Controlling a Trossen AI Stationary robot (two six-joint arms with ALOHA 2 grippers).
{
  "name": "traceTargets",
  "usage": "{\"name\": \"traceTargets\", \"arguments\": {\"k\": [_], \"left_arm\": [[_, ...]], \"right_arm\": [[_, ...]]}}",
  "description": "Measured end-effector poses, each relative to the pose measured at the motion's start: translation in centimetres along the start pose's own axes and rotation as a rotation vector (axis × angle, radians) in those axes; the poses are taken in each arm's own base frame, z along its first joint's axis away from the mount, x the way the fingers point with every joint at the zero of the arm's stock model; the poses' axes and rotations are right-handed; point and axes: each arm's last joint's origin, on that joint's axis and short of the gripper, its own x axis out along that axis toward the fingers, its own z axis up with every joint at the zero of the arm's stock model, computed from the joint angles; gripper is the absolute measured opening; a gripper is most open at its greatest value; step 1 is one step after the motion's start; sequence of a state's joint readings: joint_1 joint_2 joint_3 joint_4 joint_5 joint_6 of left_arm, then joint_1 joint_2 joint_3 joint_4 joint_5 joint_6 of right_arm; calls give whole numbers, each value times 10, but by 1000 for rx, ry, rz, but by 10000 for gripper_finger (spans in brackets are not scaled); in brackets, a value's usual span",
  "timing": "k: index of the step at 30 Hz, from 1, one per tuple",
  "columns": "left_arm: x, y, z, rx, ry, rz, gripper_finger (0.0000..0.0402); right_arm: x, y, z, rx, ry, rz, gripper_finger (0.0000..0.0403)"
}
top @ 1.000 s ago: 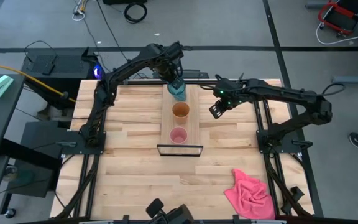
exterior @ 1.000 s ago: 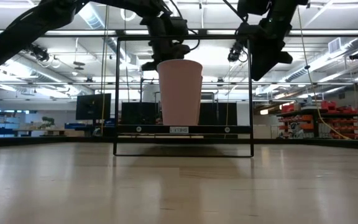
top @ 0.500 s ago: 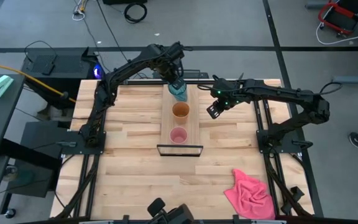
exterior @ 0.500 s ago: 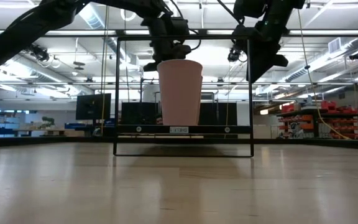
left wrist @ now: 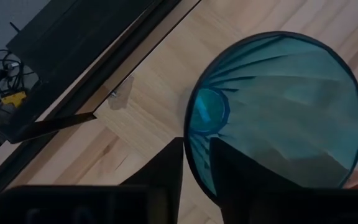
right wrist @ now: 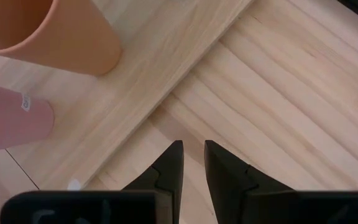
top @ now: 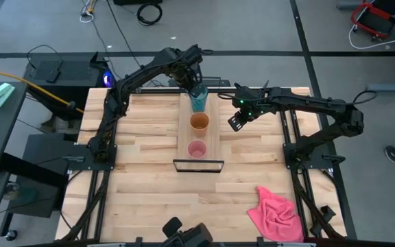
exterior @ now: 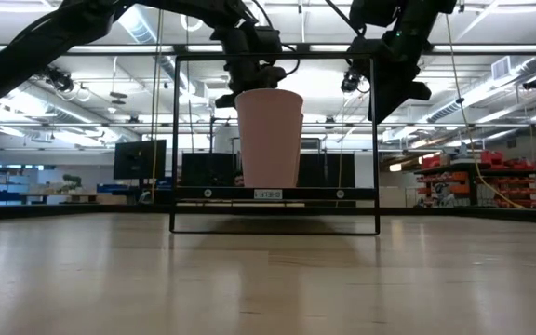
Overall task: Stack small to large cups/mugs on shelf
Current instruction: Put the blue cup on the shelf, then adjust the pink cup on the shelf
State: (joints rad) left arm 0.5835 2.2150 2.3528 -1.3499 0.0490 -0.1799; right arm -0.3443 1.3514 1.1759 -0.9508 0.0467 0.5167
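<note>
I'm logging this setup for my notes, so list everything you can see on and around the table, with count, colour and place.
Teal tumbler: one, translucent teal, far end of the shelf, rim between the left claw's fingers.
Orange-brown cup: one, middle of the shelf.
Pink cup: one, near end of the shelf by the frame.
Shelf: one, light wood with black metal frame, table centre.
Pink cloth: one, near right corner of the table.
Table: one, butcher-block wood.
Left claw: opening at the tumbler's rim.
Right claw: empty, nearly closed, beside the shelf to its right.
</note>
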Motion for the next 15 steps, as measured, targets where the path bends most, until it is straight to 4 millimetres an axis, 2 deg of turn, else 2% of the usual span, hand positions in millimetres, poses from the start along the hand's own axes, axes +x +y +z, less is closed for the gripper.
{"name": "traceTargets", "arguments": {"k": [15], "left_arm": [[-1, 1, 0, -3, 1, 1, 120]], "right_arm": [[0, 0, 0, -4, 0, 0, 72]]}}
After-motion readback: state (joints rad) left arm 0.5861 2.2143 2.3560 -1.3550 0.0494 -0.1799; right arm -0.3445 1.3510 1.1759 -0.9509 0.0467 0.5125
